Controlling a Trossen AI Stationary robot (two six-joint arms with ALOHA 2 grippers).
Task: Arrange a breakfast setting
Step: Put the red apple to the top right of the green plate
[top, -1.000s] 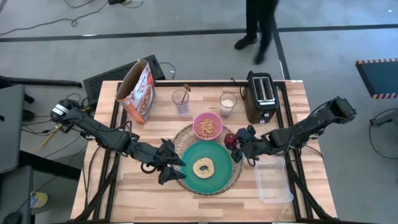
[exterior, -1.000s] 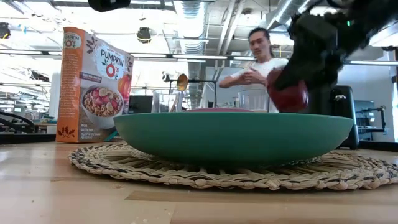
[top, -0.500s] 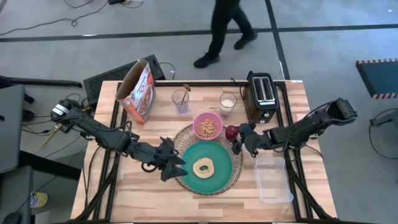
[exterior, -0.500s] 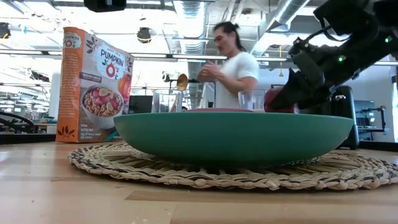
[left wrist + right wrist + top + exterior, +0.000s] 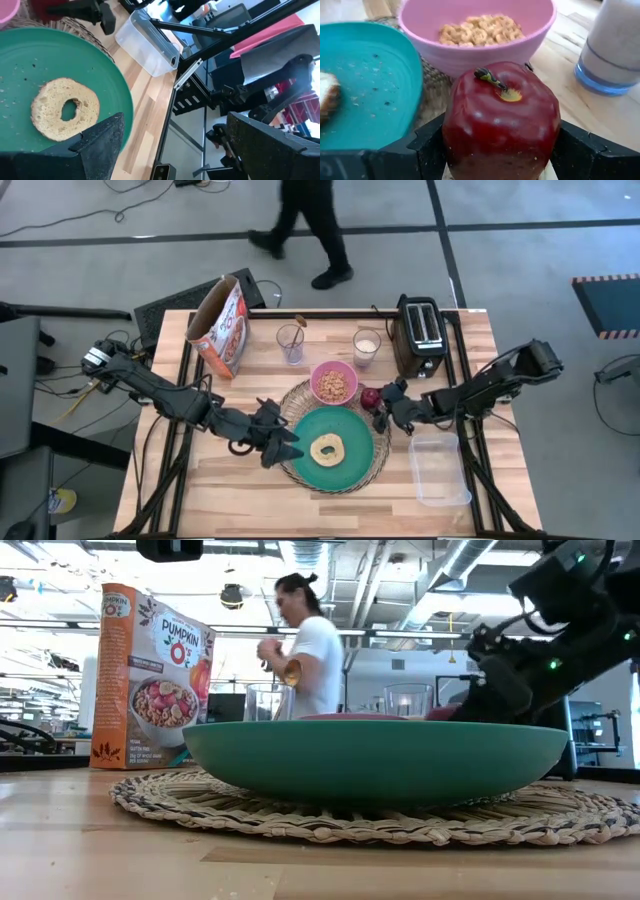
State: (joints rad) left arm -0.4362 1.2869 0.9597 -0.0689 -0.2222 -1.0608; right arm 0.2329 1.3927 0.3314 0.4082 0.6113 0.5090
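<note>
A teal plate (image 5: 345, 430) with a tan bagel (image 5: 327, 448) sits on a round woven charger (image 5: 300, 400). Behind it, a pink bowl (image 5: 334, 383) of cereal rests on the charger's far edge. My right gripper (image 5: 380, 404) is shut on a dark red apple (image 5: 500, 115) just right of the bowl; in the low view the plate (image 5: 375, 760) hides most of the apple. My left gripper (image 5: 282, 444) is open above the plate's left rim, touching nothing. A small spoon (image 5: 299, 322) stands in a clear glass (image 5: 290, 343). My right gripper pinches the apple between its two fingers, one on each side of the lower half (image 5: 451, 142). The fingers come from the table's right, slanting down. The apple stands upright, stem (image 5: 490, 78) up. Whether its bottom rests on the table, I cannot tell.
A cereal box (image 5: 220, 327) stands at the far left, and a glass of milk (image 5: 366, 347) and a black toaster (image 5: 420, 335) at the far right. A clear plastic tub (image 5: 438, 470) lies near the right edge. A person (image 5: 305, 230) walks beyond the far edge.
My right gripper has come down with the apple and moved a little toward the far edge, next to the pink bowl; the apple has sunk behind the plate's rim in the low view. My left gripper has rolled slightly in place. The person has walked leftward behind the table.
</note>
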